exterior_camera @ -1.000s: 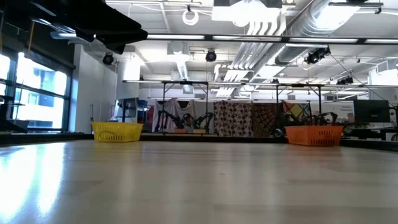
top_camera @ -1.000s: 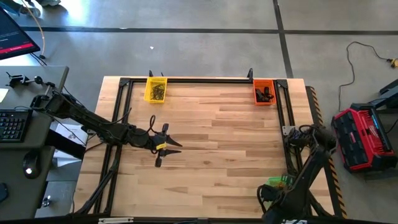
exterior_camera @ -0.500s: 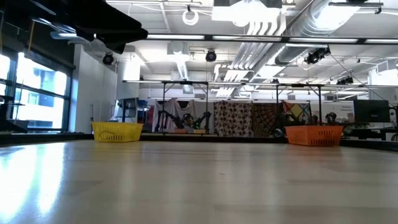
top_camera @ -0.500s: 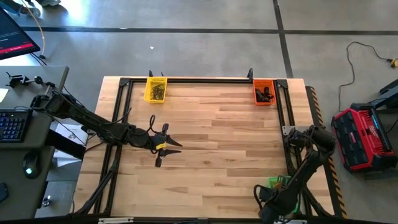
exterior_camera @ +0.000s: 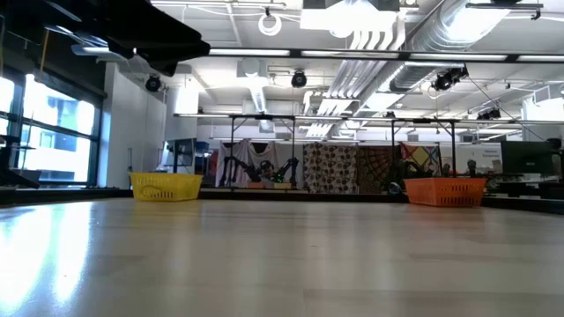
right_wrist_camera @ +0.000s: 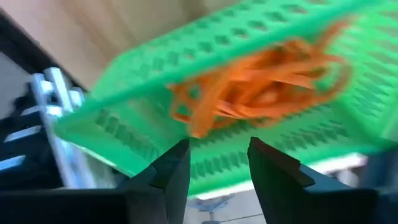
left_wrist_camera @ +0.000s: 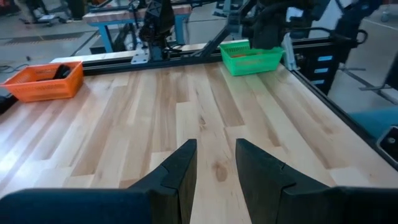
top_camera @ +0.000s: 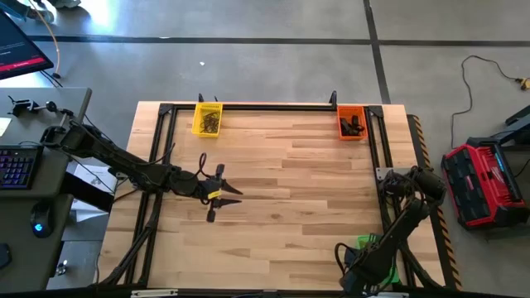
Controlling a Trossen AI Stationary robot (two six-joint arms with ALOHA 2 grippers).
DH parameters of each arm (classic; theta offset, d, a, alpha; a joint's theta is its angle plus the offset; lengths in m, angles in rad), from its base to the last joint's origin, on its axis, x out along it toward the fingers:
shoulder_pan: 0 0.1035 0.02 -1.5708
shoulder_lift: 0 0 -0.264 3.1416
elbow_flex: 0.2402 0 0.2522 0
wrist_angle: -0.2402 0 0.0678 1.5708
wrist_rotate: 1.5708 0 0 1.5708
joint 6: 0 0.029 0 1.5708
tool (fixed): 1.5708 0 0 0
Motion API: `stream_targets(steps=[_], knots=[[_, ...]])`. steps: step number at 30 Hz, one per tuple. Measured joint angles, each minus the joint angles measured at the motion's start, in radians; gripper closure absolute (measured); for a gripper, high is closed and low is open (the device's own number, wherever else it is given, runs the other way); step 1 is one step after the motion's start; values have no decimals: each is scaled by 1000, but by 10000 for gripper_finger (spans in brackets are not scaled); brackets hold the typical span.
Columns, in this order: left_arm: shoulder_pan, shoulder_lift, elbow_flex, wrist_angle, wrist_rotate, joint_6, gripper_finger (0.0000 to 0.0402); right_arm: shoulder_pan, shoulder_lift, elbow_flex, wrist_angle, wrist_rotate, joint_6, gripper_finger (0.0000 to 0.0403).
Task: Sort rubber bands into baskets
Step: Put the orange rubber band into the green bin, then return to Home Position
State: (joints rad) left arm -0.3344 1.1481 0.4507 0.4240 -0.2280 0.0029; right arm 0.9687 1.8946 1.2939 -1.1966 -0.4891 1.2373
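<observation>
right gripper fingers parted; left gripper parted over mid-table

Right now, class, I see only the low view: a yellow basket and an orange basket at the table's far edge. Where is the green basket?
Observer: The green basket sits at the near right corner, by the right arm.
Operator: What is in it?
Observer: Orange rubber bands, in a tangled heap.
Operator: And the right gripper?
Observer: The right gripper is just above that basket, jaws open, nothing between them.
</observation>
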Motion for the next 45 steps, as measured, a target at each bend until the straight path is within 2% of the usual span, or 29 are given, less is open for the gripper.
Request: stream_targets(steps=[4, 8, 12, 16, 19, 23, 28, 36, 45], knots=[[1, 0, 0, 0, -53, 0, 304, -9, 0, 70, -139, 47, -47, 259], [23, 0, 0, 0, -63, -1, 329, -36, -7, 139, -234, 166, -111, 309], [54, -1, 0, 11, -42, 4, 365, -91, -61, 136, -211, 326, -147, 386], [95, -4, 0, 49, 24, 18, 394, -157, -135, 94, -172, 475, -214, 389], [124, -4, 0, 55, 64, 22, 400, -219, -195, 53, -113, 565, -301, 399], [153, -4, 0, 61, 69, 34, 399, -306, -274, -13, -16, 680, -425, 400], [181, -40, 0, 68, 93, 68, 399, -418, -373, -127, 154, 749, -578, 402], [253, -141, -1, 32, 202, 92, 398, -606, -514, -339, 562, 769, -844, 403], [323, -259, -127, 121, 242, 79, 398, -798, -612, -559, 1049, 740, -1088, 403]])
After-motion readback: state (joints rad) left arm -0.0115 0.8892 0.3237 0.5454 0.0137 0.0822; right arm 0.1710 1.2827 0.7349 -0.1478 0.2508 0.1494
